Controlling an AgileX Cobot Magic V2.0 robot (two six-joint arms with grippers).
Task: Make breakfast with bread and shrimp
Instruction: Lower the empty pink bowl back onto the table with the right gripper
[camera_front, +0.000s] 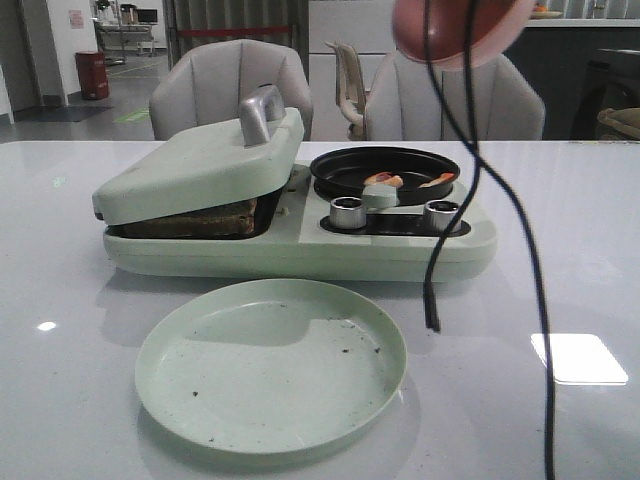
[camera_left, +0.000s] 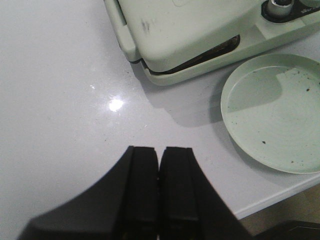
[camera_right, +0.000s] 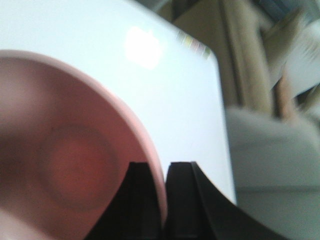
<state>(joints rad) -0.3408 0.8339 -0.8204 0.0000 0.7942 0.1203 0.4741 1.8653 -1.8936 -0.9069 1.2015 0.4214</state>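
The bread (camera_front: 195, 220) lies browned in the left half of the pale green breakfast maker (camera_front: 300, 250), under its half-raised lid (camera_front: 200, 165). The shrimp (camera_front: 385, 181) lie in the black round pan (camera_front: 350, 165) on the maker's right half. My right gripper (camera_right: 164, 167) is shut on the rim of a pink bowl (camera_right: 65, 165), which it holds high above the pan; the bowl shows at the top of the front view (camera_front: 460, 25). My left gripper (camera_left: 159, 152) is shut and empty, over bare table left of the maker.
An empty pale green plate (camera_front: 270, 365) with crumbs sits in front of the maker; it also shows in the left wrist view (camera_left: 275, 112). Black cables (camera_front: 530, 260) hang down on the right. Two knobs (camera_front: 347, 212) sit on the maker's front. Chairs stand behind the table.
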